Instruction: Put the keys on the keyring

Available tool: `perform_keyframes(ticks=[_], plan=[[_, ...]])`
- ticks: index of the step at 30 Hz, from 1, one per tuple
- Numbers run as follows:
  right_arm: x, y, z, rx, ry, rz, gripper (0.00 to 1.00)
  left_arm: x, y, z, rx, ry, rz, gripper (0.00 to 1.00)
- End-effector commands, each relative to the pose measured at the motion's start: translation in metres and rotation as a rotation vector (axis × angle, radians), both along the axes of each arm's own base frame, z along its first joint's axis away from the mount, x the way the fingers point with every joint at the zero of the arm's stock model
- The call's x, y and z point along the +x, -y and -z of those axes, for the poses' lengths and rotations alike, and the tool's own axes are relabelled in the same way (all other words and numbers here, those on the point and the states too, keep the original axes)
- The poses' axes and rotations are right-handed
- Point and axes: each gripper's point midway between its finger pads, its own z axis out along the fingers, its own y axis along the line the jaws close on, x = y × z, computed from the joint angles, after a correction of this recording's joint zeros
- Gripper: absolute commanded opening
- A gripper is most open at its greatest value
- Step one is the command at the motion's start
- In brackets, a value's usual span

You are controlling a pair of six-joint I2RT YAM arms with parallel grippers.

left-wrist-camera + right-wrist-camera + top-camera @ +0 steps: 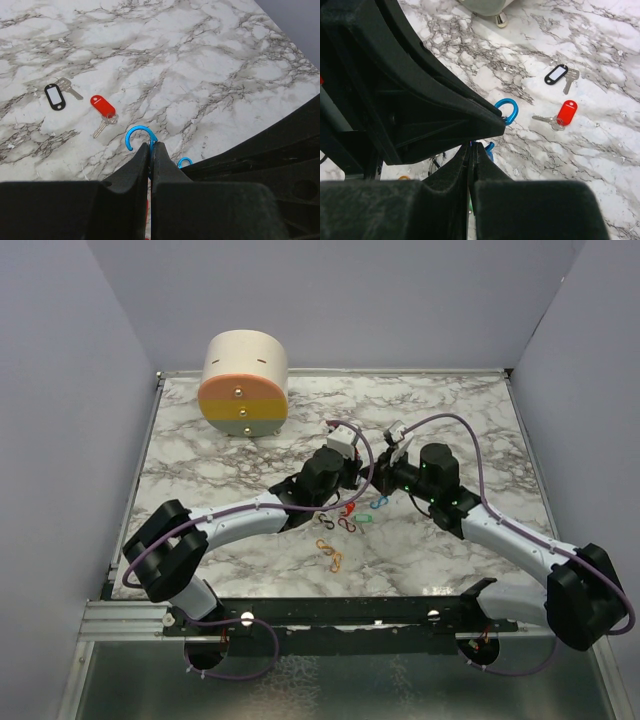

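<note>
On the white-and-grey marble tabletop: big cream-and-orange cylinder at far left. Both arms reach in to mid-table, left gripper and right gripper nose to nose. Between the left gripper's fingers sits a blue S-shaped metal clip. Beyond it, flat on the table: red-tagged metal key and black-tagged metal key, near each other but not touching, the black-tagged one nearer the cylinder. Just near-side of the meeting point lie small red and black clips and a green-tagged key; orange clips are closer to the bases.
</note>
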Motion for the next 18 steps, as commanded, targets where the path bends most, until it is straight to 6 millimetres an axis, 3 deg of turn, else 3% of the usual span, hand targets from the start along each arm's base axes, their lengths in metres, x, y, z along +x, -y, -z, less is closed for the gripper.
perform_keyframes(ticks=[1, 7, 18], plan=[[-0.009, -0.002, -0.006, 0.012, 0.016, -0.024, 0.02, 0.009, 0.007, -0.024, -0.043, 0.044, -0.008, 0.0], [-0.008, 0.01, -0.01, 0.015, 0.013, 0.05, 0.32, 0.014, 0.002, -0.028, -0.043, 0.055, -0.03, 0.0], [0.009, 0.045, -0.007, -0.003, -0.032, 0.303, 0.37, 0.012, -0.026, -0.029, -0.048, 0.058, -0.083, 0.0]])
